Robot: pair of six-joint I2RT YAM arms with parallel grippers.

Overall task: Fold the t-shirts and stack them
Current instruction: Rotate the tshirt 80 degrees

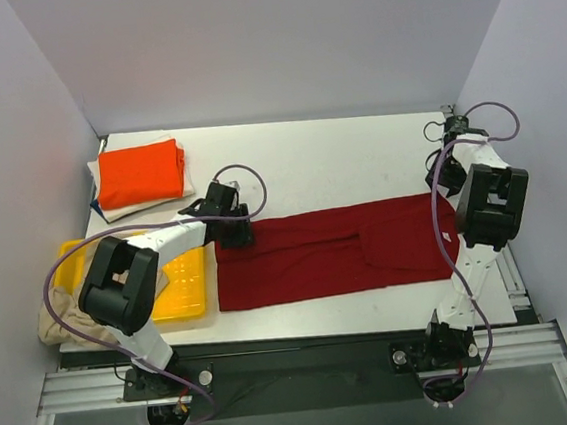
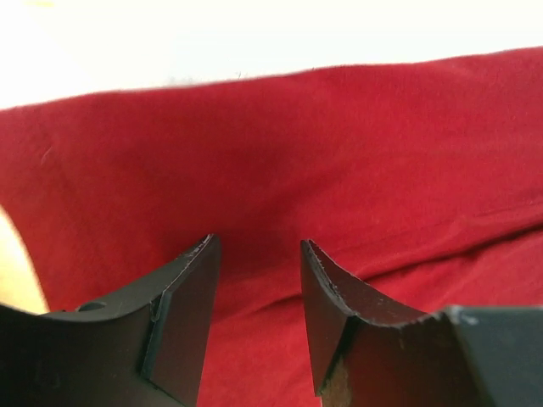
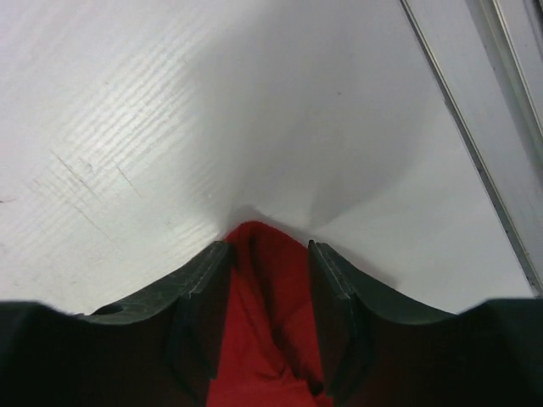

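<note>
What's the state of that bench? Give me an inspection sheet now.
Surface: white table, lightly scuffed.
Job's things: dark red t-shirt spread flat across the middle; orange t-shirt folded atop a pale stack, far left corner; beige cloth draped off the left edge.
Clutter: yellow tray, near left.
Grippers: left pincer open over the red shirt's left end; right pincer has a red cloth tip between its jaws, grip unclear.
Cables: purple cables looped along both arms.
Surroundings: plain white walls; metal rail at the near edge.

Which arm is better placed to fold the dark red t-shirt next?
Probably right: the right hand straddles the dark red t-shirt at its end, cloth between its fingers; the left hand hangs open over cloth.
</note>
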